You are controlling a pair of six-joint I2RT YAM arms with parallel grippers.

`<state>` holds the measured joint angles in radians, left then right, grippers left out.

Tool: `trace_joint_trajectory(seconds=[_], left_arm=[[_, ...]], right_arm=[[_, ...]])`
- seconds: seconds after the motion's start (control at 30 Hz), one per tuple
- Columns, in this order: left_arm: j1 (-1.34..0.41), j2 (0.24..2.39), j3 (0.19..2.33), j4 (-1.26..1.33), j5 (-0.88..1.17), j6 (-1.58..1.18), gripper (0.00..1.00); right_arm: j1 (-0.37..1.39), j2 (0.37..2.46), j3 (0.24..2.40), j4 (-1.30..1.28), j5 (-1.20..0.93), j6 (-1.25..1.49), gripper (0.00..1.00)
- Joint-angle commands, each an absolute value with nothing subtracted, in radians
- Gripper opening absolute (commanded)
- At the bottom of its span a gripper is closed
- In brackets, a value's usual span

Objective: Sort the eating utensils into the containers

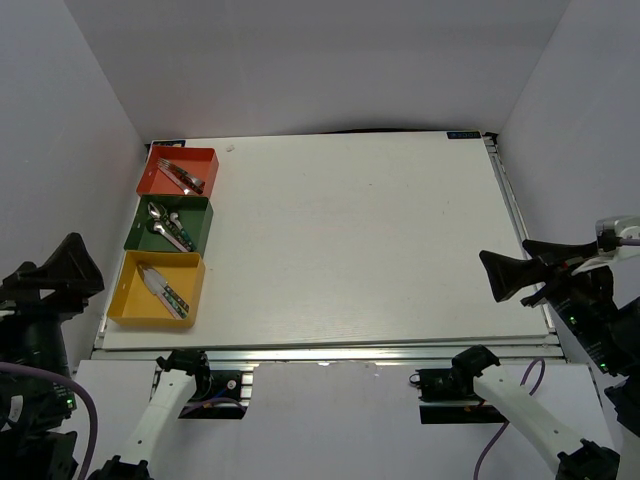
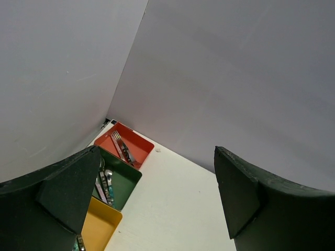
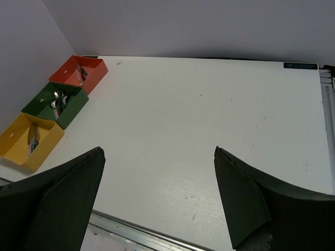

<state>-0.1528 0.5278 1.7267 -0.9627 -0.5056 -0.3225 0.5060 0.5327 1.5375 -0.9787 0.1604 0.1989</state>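
Observation:
Three containers stand in a column at the table's left edge: orange-red (image 1: pixel 203 160), dark green (image 1: pixel 203 236) and yellow (image 1: pixel 128 297). Forks (image 1: pixel 181 177) lie in the orange-red one, spoons (image 1: pixel 165 226) in the green one, knives (image 1: pixel 166 288) in the yellow one. No eating utensils lie on the table itself. My left gripper (image 1: pixel 55 272) hangs open off the table's left near corner, beside the yellow bin. My right gripper (image 1: pixel 505 275) hovers open over the right edge. In the wrist views both grippers (image 2: pixel 157 193) (image 3: pixel 157 193) have nothing between their fingers, and the bins (image 2: pixel 142 145) (image 3: pixel 93 74) show beyond them.
White walls close in the table on the left, back and right. An aluminium rail (image 1: pixel 330 352) runs along the near edge and another (image 1: pixel 515 210) along the right edge. A small white scrap (image 1: pixel 231 148) lies beside the orange-red bin.

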Motion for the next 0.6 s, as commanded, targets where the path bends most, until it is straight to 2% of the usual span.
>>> trace_joint_trajectory(seconds=[0.0,0.57], left_arm=[[-0.153,0.545,1.706,-0.95,-0.497,-0.322,0.98],[-0.155,0.529,1.623,-0.936,-0.522,-0.311,0.98]], right_arm=[[0.509,0.512,1.52,-0.936,0.183,0.189,0.89],[0.509,0.5,1.41,-0.888,0.17,0.193,0.89]])
